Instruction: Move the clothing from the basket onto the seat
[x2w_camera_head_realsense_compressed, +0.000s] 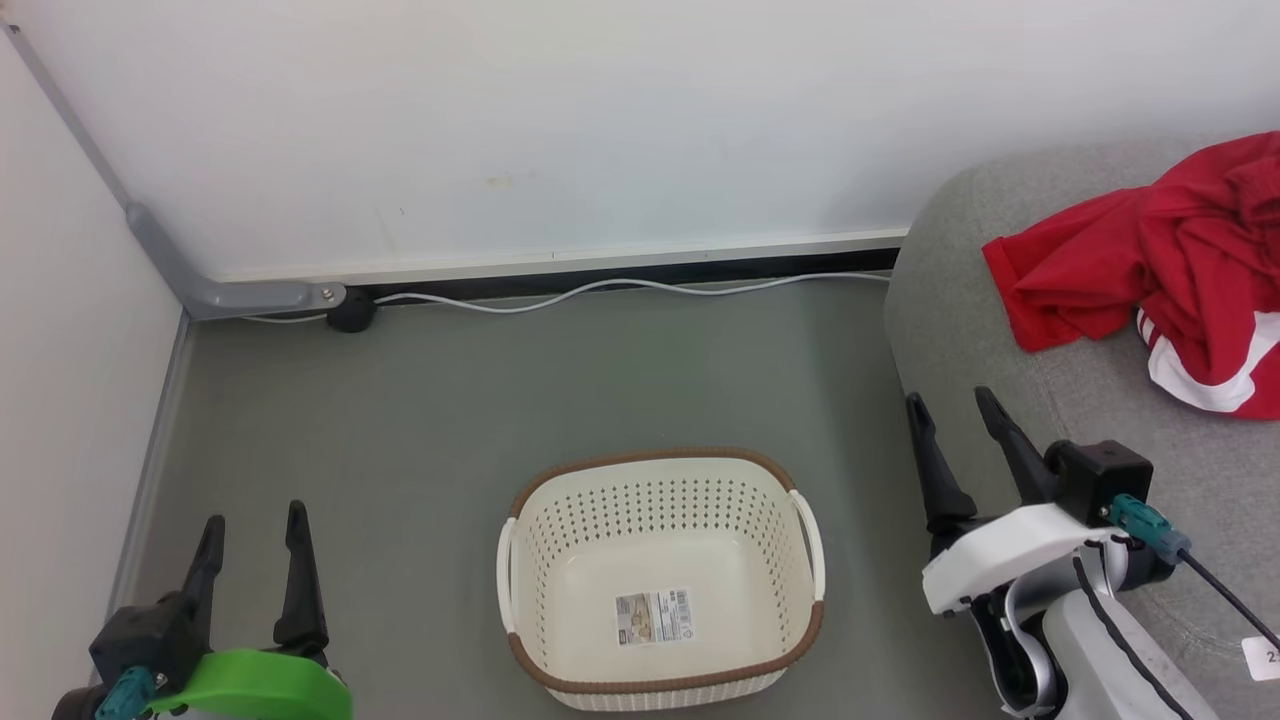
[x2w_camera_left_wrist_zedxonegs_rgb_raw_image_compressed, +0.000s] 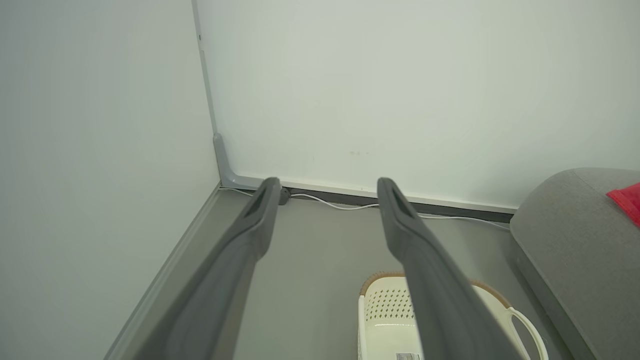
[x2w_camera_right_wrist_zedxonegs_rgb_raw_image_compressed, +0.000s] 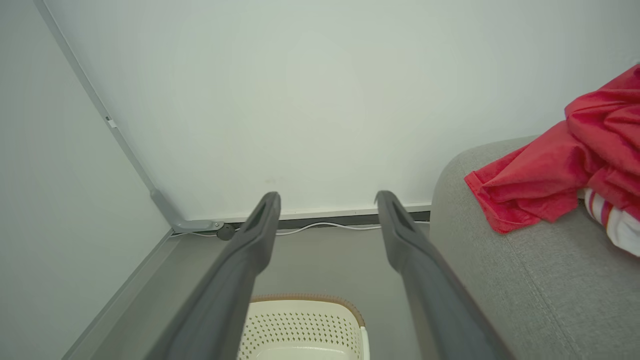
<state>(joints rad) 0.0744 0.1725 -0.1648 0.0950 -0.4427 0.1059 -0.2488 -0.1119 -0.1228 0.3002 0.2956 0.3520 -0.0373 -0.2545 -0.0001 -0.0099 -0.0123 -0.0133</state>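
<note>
The red clothing (x2w_camera_head_realsense_compressed: 1160, 265) with white stripes lies crumpled on the grey seat (x2w_camera_head_realsense_compressed: 1010, 330) at the right; it also shows in the right wrist view (x2w_camera_right_wrist_zedxonegs_rgb_raw_image_compressed: 560, 170) and as a red corner (x2w_camera_left_wrist_zedxonegs_rgb_raw_image_compressed: 627, 200) in the left wrist view. The cream basket (x2w_camera_head_realsense_compressed: 660, 580) with a brown rim stands on the floor at lower centre, holding nothing but a label sticker on its bottom. My left gripper (x2w_camera_head_realsense_compressed: 254, 518) is open at the lower left, well clear of the basket. My right gripper (x2w_camera_head_realsense_compressed: 952, 400) is open over the seat's left edge, short of the clothing, with nothing between its fingers.
White walls meet in a corner at the upper left, with a grey conduit (x2w_camera_head_realsense_compressed: 240, 296) at the base. A white cable (x2w_camera_head_realsense_compressed: 620, 288) runs along the skirting. Grey floor (x2w_camera_head_realsense_compressed: 500, 400) lies between wall, basket and seat.
</note>
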